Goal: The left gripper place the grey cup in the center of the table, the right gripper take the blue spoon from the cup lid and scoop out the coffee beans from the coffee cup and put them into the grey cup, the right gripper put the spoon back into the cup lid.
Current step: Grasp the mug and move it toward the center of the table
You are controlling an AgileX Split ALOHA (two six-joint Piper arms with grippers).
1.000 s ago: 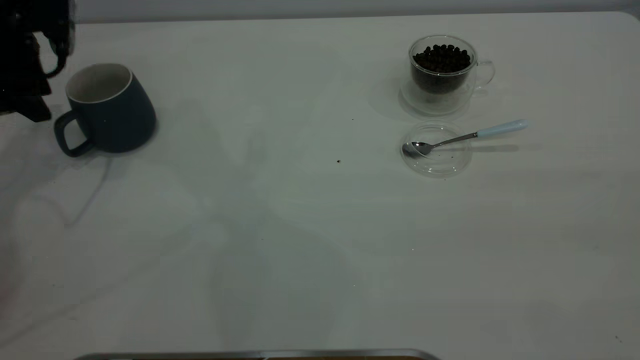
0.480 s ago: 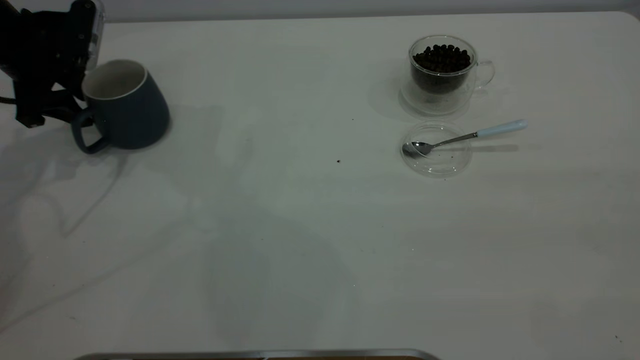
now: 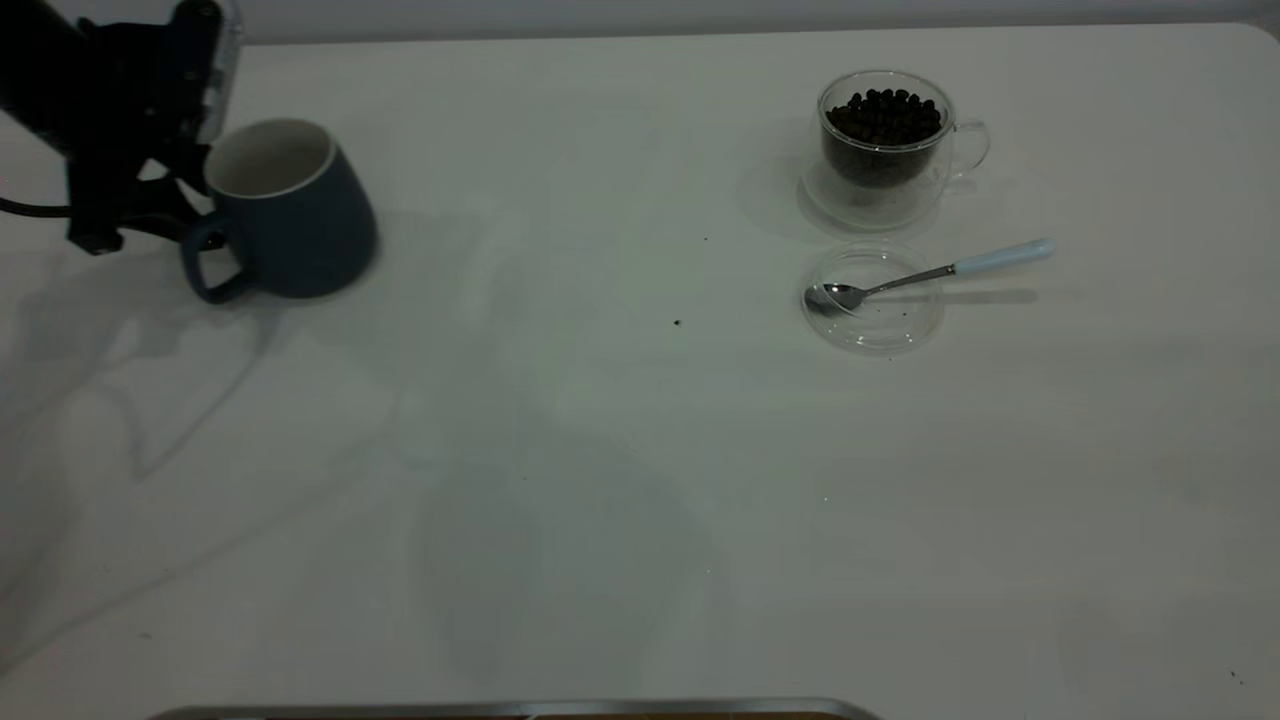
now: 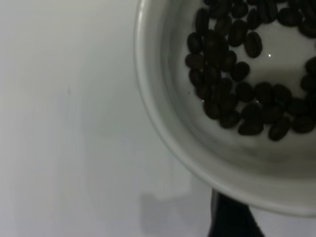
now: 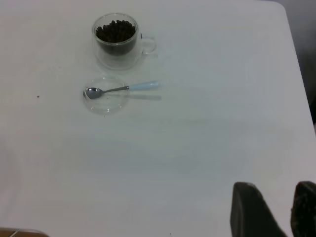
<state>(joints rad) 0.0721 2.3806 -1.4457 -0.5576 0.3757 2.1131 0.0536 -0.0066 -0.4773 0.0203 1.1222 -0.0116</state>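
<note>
I saw the grey cup (image 3: 290,215) tilted at the far left of the surface (image 3: 600,450), its rim pinched by my left end effector (image 3: 195,165), with the handle just beside it. The left wrist view showed coffee beans (image 4: 237,94) lying inside the cup. Well off to the right of that end effector stood the coffee cup (image 3: 885,145), and near it the cup lid (image 3: 872,298) carrying the blue spoon (image 3: 935,272). My right end effector (image 5: 274,210) hovered well apart from the spoon, fingers spread.
</note>
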